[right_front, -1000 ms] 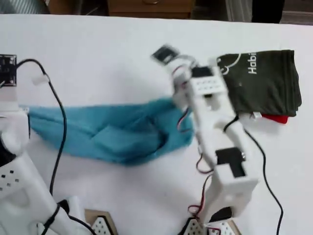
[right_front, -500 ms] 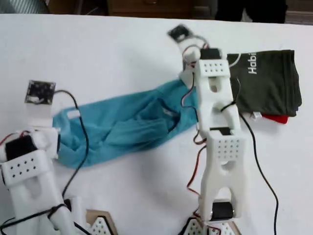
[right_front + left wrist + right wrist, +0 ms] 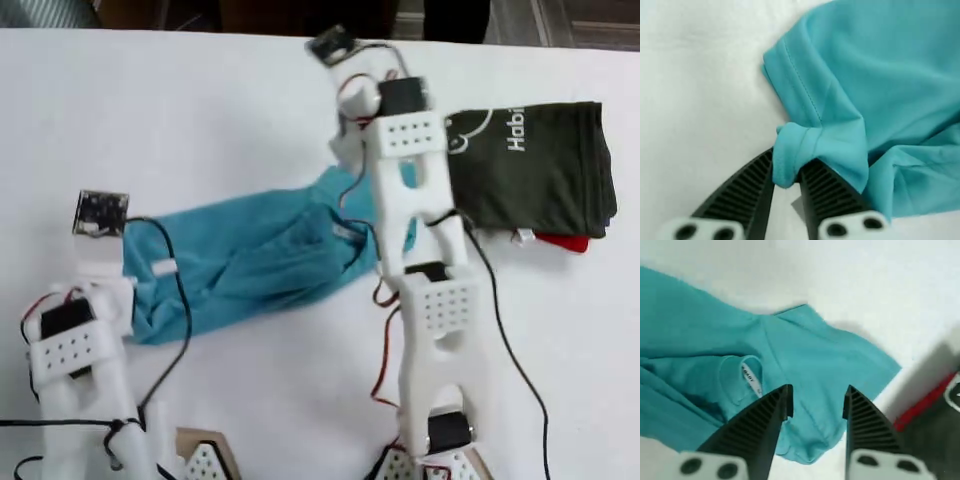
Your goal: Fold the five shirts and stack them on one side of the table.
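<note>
As the left jaws, clamped on a hem, draw the crumpled teal fabric shirt (image 3: 250, 260) shorter along the white bench (image 3: 200, 100), the right jaws hang apart over its collar end, leaving the fold unfinished.

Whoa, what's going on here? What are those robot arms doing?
Two robot arms are working on a blue shirt that lies crumpled on the white table. The left end effector is pinching one corner of it. The right end effector is open over the shirt's other end. Off to the side, a folded dark shirt sits on top of a red one, so some folding looks done already.
</note>
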